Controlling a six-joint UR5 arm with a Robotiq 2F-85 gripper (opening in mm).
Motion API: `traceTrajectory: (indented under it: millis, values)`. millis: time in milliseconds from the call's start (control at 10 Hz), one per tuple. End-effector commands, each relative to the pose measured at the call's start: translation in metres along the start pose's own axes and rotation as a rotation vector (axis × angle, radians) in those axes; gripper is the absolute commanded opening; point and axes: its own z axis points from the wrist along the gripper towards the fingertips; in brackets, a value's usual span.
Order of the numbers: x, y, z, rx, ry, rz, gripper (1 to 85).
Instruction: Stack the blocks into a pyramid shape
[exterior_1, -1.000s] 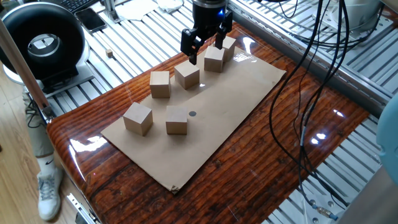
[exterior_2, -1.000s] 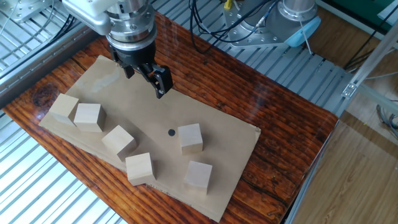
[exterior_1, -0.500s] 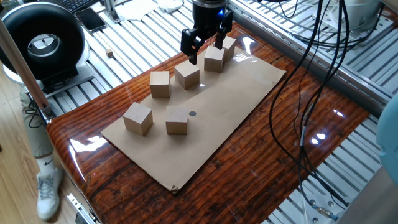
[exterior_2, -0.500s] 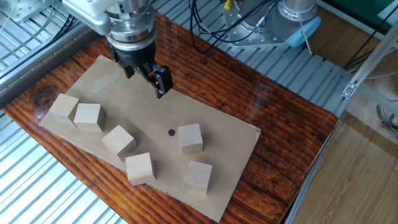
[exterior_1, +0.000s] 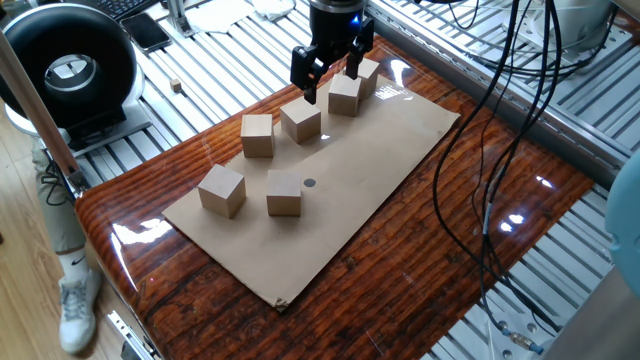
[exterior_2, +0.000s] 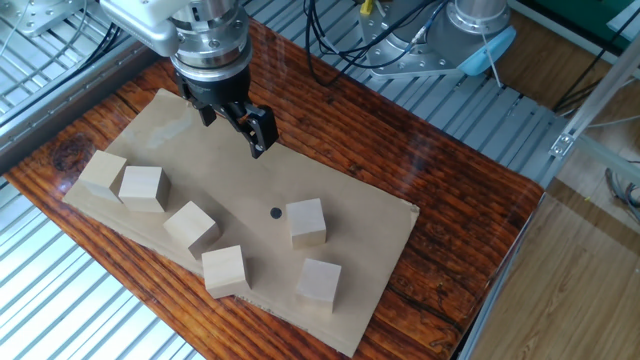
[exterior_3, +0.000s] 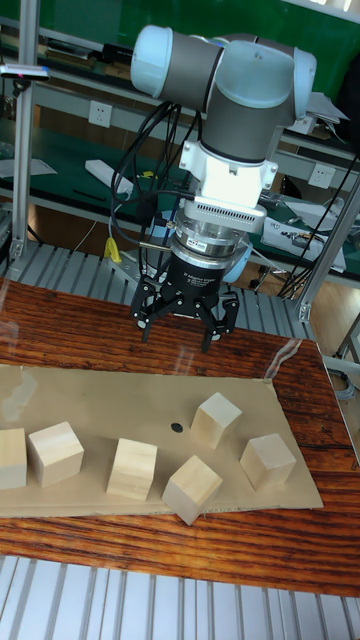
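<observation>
You are looking at six blocks, all showing plain tan faces with nothing written on them. Each one is sitting on its own on the one cardboard sheet, none on another, so the pyramid is not yet begun.

Taking the single black dot as the centre of the dial in the other fixed view, one block is lying just beside it at about 4 o'clock. A second is sitting at 5 o'clock and a third at 7 o'clock. A fourth, turned at an angle, is lying at 9 o'clock. The last two are sitting farther out toward 9 to 10 o'clock, just beside each other; whether they are touching I cannot tell.

Your gripper is hanging at 11 o'clock from the dot, above the sheet, with its two fingers spread wide and gripping nothing.

The sheet is lying on the glossy wooden table. One tiny cube is resting on the metal slats beyond the table.
</observation>
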Motion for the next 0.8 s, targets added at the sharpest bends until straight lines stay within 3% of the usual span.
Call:
traceTrajectory:
  millis: [0, 400, 600, 700]
  values:
    - [-0.034, 0.021, -0.003, -0.069, -0.133, -0.032, 1.0]
    - [-0.036, 0.021, 0.0, -0.073, -0.147, -0.027, 1.0]
    - [-0.029, 0.02, 0.001, -0.073, -0.12, -0.045, 1.0]
    - [-0.019, 0.003, 0.005, -0.025, -0.077, -0.058, 1.0]
